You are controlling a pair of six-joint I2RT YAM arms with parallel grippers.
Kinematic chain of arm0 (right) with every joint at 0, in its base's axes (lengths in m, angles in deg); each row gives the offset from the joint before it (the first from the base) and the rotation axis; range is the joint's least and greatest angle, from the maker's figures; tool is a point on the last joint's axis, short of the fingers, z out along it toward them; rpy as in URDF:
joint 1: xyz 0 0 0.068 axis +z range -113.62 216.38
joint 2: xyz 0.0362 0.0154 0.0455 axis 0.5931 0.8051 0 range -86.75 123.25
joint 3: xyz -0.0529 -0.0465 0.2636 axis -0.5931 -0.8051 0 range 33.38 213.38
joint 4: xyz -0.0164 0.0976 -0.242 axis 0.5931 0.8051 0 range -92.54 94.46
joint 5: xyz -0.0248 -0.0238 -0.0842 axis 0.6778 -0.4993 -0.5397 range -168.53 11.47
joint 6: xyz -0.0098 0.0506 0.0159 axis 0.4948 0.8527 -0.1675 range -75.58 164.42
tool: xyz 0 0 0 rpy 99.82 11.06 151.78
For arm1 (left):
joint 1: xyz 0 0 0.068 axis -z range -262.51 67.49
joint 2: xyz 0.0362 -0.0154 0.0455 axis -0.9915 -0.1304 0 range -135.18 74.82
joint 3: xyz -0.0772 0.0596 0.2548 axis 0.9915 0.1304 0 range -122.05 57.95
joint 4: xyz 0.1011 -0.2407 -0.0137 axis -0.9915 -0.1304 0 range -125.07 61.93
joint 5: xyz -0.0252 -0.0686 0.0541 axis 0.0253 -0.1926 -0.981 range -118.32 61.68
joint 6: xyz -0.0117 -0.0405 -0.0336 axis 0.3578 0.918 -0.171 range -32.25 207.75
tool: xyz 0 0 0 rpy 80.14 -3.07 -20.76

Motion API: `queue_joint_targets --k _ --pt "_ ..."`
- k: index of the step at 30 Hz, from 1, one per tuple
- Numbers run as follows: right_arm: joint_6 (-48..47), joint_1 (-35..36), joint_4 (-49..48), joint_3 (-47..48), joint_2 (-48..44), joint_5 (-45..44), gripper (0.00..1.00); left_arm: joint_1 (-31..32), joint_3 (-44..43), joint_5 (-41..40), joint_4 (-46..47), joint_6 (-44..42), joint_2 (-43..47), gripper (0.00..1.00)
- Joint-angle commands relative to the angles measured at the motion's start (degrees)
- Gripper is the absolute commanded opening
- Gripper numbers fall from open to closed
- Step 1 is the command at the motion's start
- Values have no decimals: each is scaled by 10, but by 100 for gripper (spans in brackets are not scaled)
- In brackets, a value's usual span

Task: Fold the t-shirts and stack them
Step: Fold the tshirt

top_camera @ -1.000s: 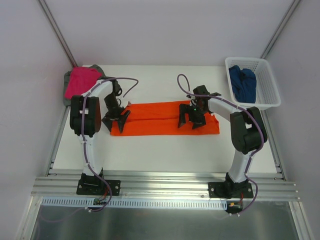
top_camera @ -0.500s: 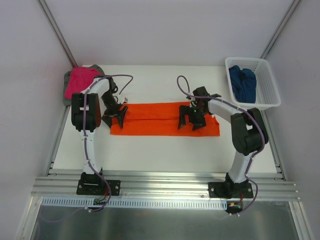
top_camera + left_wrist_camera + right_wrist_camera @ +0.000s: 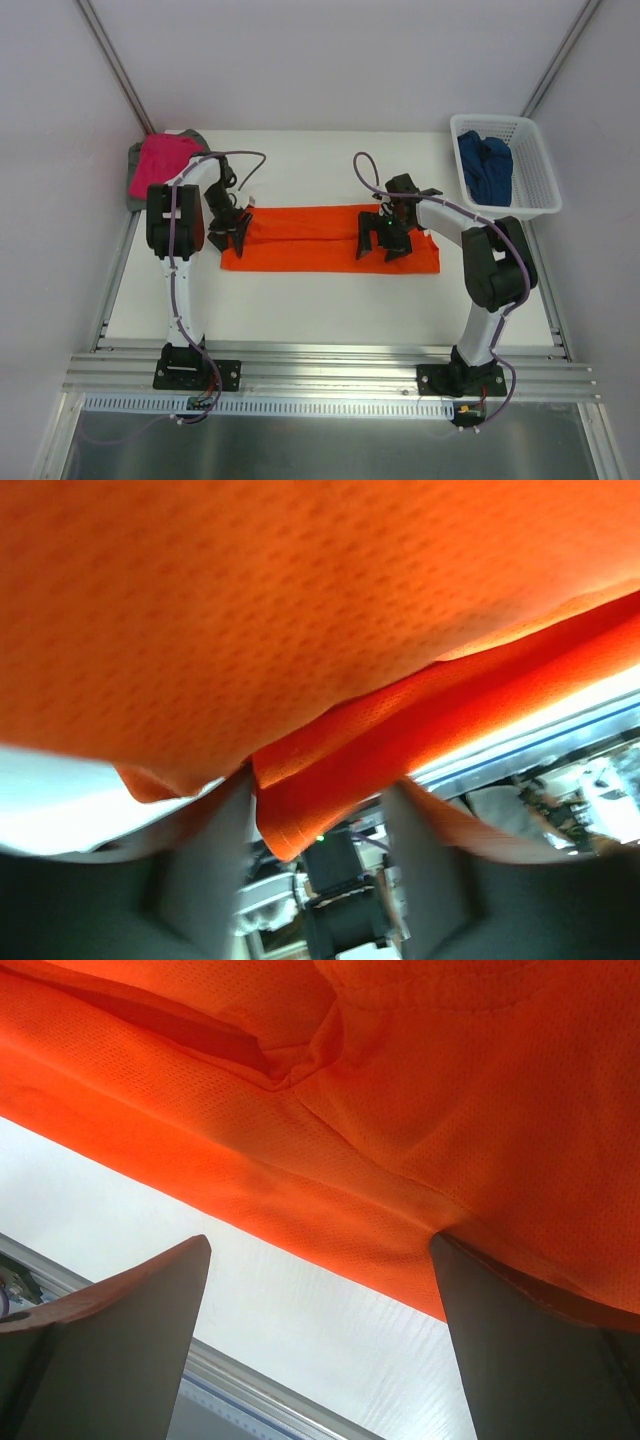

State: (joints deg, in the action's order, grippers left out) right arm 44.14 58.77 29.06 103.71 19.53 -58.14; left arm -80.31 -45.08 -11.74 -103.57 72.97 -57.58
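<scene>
The bright orange t-shirt (image 3: 310, 238) lies folded into a long strip across the middle of the table (image 3: 330, 300). My left gripper (image 3: 232, 233) is at its left end, jaws apart. In the left wrist view (image 3: 318, 790) a loose edge of the orange cloth (image 3: 300, 610) hangs between the fingers (image 3: 205, 860). My right gripper (image 3: 384, 240) is over the right part, open. In the right wrist view (image 3: 320, 1245) one finger (image 3: 520, 1340) touches the shirt's near edge (image 3: 420, 1090). The magenta shirt (image 3: 165, 158) lies on the grey shirt (image 3: 136, 190) at the back left. The dark blue shirt (image 3: 485, 168) is in the basket.
The white lattice basket (image 3: 535, 190) stands at the back right corner. The metal rail (image 3: 330, 375) runs along the near edge, with both arm bases on it. Bare table (image 3: 300, 1330) lies between the orange shirt and the rail.
My left gripper has shifted slightly back and inward at the shirt's left end, with its arm swinging a little. The right arm and the shirt have barely moved.
</scene>
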Motion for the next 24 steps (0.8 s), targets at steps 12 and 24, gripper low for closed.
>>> queue_joint_targets --k 12,24 --pt "-17 18 47 -40 3 -15 100 1 -60 -13 -91 5 -2 11" --pt "-36 33 64 -116 -6 -17 99 4 -127 -88 -67 15 43 0"
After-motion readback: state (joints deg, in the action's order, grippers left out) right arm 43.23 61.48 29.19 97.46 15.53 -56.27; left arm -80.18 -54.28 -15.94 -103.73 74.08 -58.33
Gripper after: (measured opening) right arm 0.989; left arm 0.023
